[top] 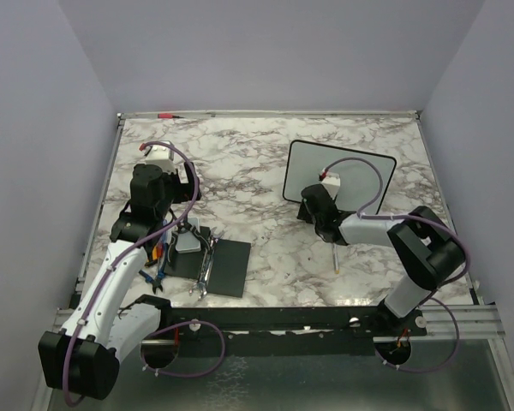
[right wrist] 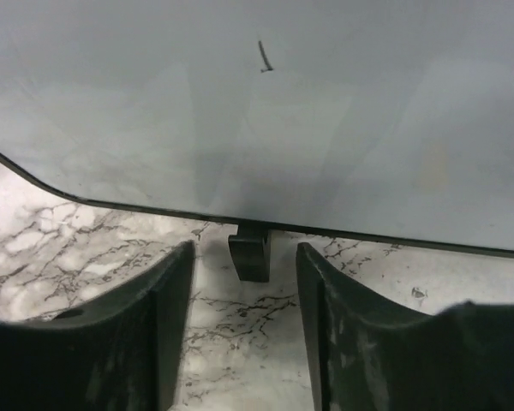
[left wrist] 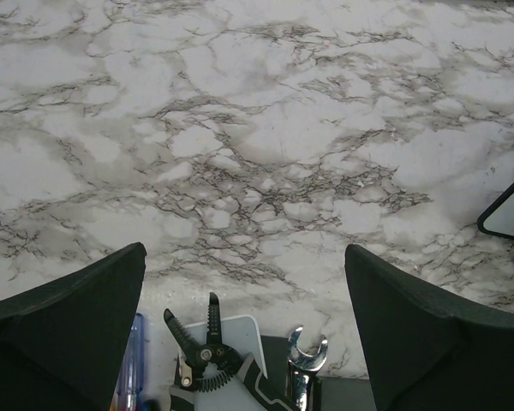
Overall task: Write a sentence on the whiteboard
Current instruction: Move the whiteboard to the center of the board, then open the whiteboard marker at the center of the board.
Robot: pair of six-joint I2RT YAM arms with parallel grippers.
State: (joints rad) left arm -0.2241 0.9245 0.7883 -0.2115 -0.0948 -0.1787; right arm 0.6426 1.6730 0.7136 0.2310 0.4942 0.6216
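Marble-patterned table (top: 257, 163) carries the whiteboard (top: 313, 167) toward its rear right, where it stands tilted back on a small black prop stand (right wrist: 250, 255). The board's white surface is turned toward the arms. The right wrist view shows one short dark stroke (right wrist: 264, 58) near the top of that surface; no lettering can be made out on the part that shows. The right gripper (right wrist: 244, 248) sits low, just in front of the board's bottom edge. Its fingers (right wrist: 167, 308) are parted with nothing between them, and the stand shows in the gap. A thin pale stick (top: 336, 255), possibly a marker, lies loose on the table just beside the right arm. The left gripper (left wrist: 244, 257) hangs well apart from the board on the left side, its fingers (left wrist: 86, 300) spread wide and empty above a cluster of tools: black pliers (left wrist: 207, 355), a steel wrench (left wrist: 304, 360) and a blue handle (left wrist: 135, 360). These lie at the edge of a flat black pad (top: 227, 265).
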